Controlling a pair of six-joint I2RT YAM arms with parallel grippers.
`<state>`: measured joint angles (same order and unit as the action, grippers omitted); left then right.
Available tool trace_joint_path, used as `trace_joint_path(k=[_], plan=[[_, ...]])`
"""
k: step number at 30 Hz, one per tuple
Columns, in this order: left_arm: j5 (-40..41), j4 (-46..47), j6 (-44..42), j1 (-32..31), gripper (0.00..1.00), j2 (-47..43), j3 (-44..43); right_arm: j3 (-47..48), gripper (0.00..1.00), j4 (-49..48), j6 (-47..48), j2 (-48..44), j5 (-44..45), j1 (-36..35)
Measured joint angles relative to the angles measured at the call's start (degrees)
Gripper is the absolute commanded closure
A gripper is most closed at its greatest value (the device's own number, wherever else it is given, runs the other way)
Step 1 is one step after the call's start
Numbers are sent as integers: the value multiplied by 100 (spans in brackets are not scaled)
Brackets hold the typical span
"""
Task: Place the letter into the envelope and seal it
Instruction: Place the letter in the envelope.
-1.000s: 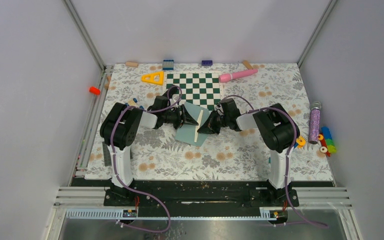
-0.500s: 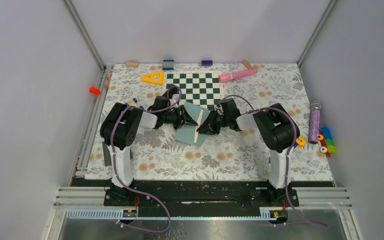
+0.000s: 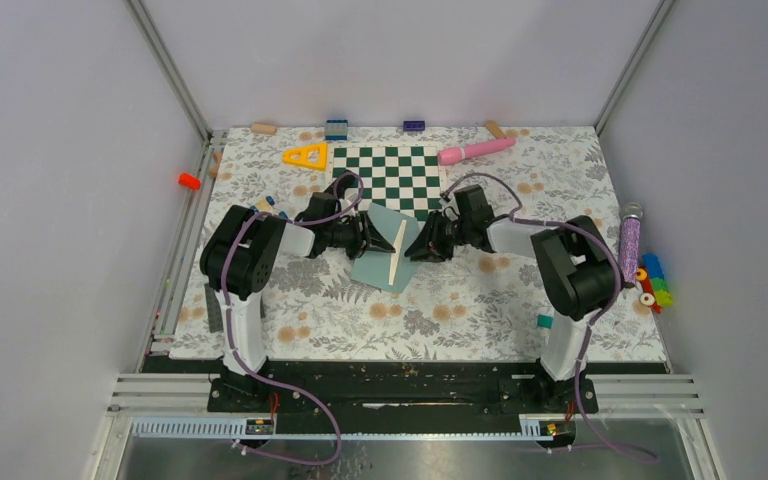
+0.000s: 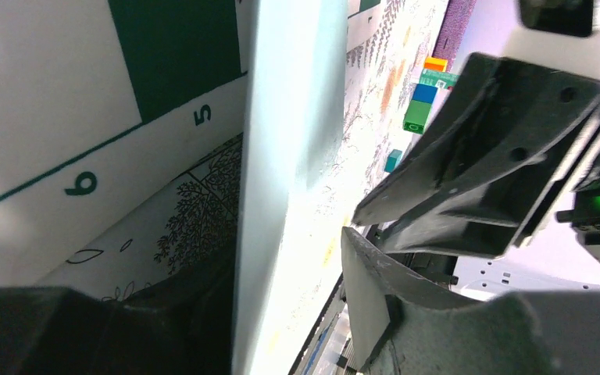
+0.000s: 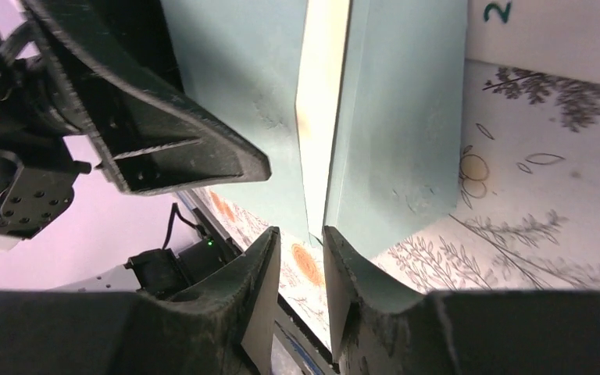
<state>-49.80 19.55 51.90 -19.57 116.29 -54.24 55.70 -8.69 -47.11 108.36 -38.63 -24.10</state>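
Looking down on a grey floral-patterned table mat [image 3: 460, 320]. Resting on it at mid-table, tilted, a muted teal paper envelope [image 3: 376, 264], flanked by two black grippers. Showing from its opening as a narrow strip, the cream-tan paper letter [image 3: 397, 246]. Straddling the envelope's left edge, the left gripper [image 3: 369, 232], fingers spread, paper between them, no visible pinch. Just beside the right edge, the right gripper [image 3: 420, 247], fingers slightly parted, holding nothing. Beyond, meeting the envelope's far corner, a green-and-white checkered board [image 3: 390, 175]. Farther back, a yellow plastic triangle [image 3: 305, 164] and a pink plastic stick [image 3: 475, 150].
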Motion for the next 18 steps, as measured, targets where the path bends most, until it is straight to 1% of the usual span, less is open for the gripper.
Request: trace_joint_path(k=[4,9,13,16,18], plan=[[-2,4,2,0,55,0,0,133,62,610,632,-431,103,249],[-48,229,151,0,59,0,37,166,58,1161,1344,-927,533,516],[-140,584,369,0,61,0,85,166,56,1412,1663,-892,815,595],[-219,859,551,0,63,0,138,181,56,1506,1755,-706,911,605],[-258,984,647,0,63,0,151,236,55,1576,1768,-518,925,612]])
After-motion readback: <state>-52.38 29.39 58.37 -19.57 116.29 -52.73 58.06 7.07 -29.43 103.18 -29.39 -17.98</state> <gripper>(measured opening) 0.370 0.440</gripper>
